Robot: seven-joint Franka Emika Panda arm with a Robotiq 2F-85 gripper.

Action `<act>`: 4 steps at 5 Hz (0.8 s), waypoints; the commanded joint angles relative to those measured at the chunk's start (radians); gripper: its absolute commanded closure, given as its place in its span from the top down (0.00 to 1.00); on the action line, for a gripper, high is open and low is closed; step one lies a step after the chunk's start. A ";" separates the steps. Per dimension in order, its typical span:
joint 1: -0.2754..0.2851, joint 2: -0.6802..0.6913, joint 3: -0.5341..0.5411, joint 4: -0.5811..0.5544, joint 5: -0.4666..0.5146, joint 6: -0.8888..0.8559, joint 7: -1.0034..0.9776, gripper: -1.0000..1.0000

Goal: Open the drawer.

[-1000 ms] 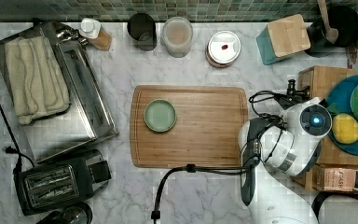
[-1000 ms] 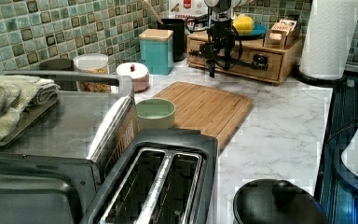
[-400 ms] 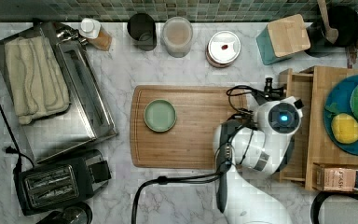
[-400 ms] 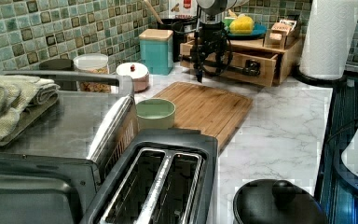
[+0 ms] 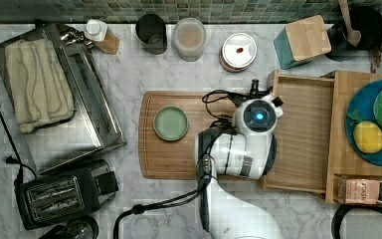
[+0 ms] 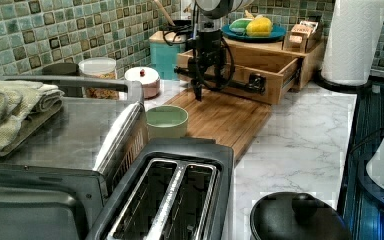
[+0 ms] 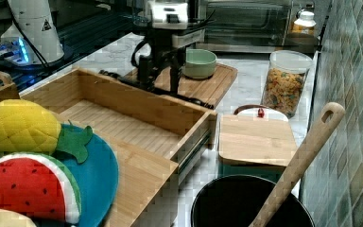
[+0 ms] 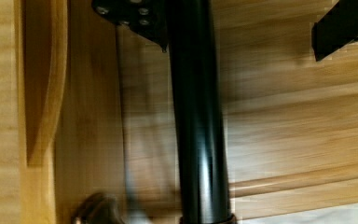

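The light-wood drawer (image 5: pixel 303 134) stands pulled well out of its bamboo cabinet, and its bare floor shows in the right view (image 7: pixel 123 118). Its front overlaps the edge of the cutting board (image 5: pixel 179 159). The long black bar handle (image 8: pixel 198 116) runs along the front (image 6: pixel 240 86). My gripper (image 7: pixel 159 87) points straight down over the handle and is open. In the wrist view one finger (image 8: pixel 135 14) sits right against the bar and the other finger (image 8: pixel 345 23) stands far off on the opposite side. From the top view my wrist (image 5: pixel 256 117) covers the handle.
A green bowl (image 5: pixel 170 123) sits on the cutting board. A blue plate (image 5: pixel 363 99) of toy fruit rests on the cabinet top. A teal canister (image 5: pixel 301 42) and jars line the back wall. A toaster oven (image 5: pixel 54 94) and toaster (image 5: pixel 59 196) occupy the top view's left.
My arm has moved toward the top view's left, over the cutting board, and the drawer has slid out of the cabinet with it.
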 commanded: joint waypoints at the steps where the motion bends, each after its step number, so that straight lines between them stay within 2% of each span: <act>1: 0.130 -0.057 0.146 0.015 0.075 -0.052 0.121 1.00; 4: 0.120 -0.056 0.156 0.015 0.072 -0.053 0.124 1.00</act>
